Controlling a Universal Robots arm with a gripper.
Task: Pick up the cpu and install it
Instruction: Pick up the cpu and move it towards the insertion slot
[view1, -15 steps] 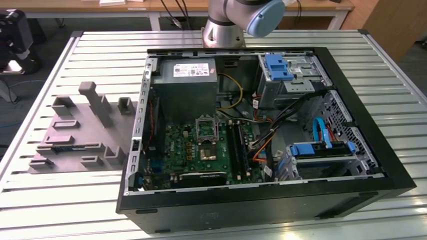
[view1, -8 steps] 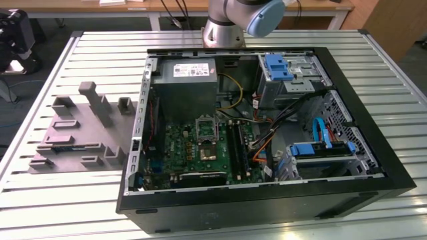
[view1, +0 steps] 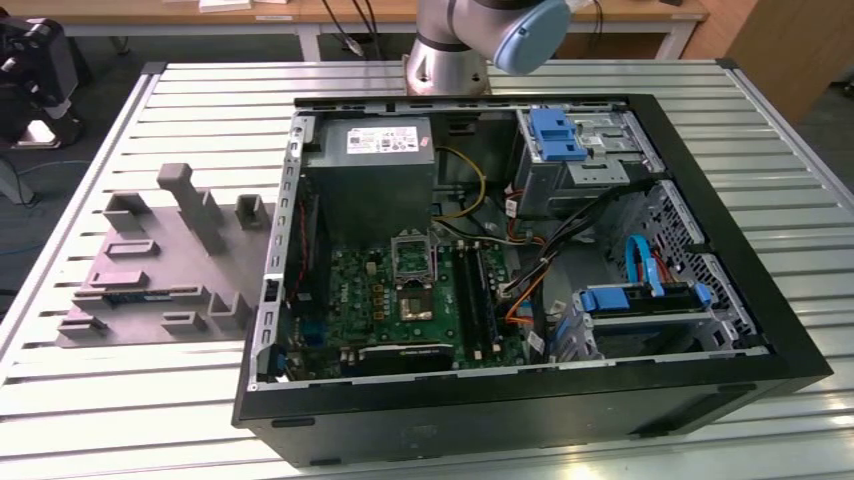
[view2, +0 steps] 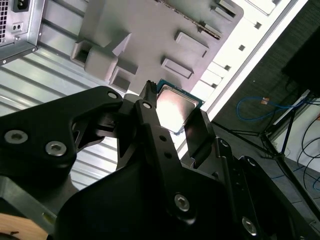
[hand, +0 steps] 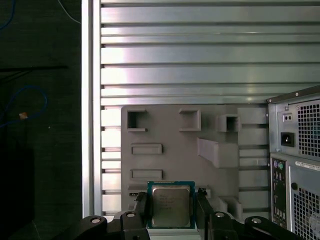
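Your tool (hand: 171, 201) was closed on the cpu (hand: 170, 205), one black finger (hand: 141, 202) against each of two opposite edges, so the chip sat pinched between them with its silvery top and thin green rim showing. In the second wrist view the same grip appeared: the cpu (view2: 176, 107) lay flat between the two fingers of the tool (view2: 174, 111), metal face catching the light.

You had the chip high above the grey fixture tray (hand: 170, 130), over the side of the tray that lies closest to the surface's border. It did not rest on the tray but hung well clear of it. The tray lay on the slatted metal surface (hand: 185, 65), beside the rear panel of the PC case (hand: 300, 150).

In the exterior view, the tray (view1: 147, 270) sat to the exterior view's left of the open PC case (view1: 534, 400). Inside the case, the socket (view1: 411, 262) on the green board stood with its dark centre exposed, just below the grey power supply (view1: 378, 170). Your arm (view1: 467, 40) rose behind the case.
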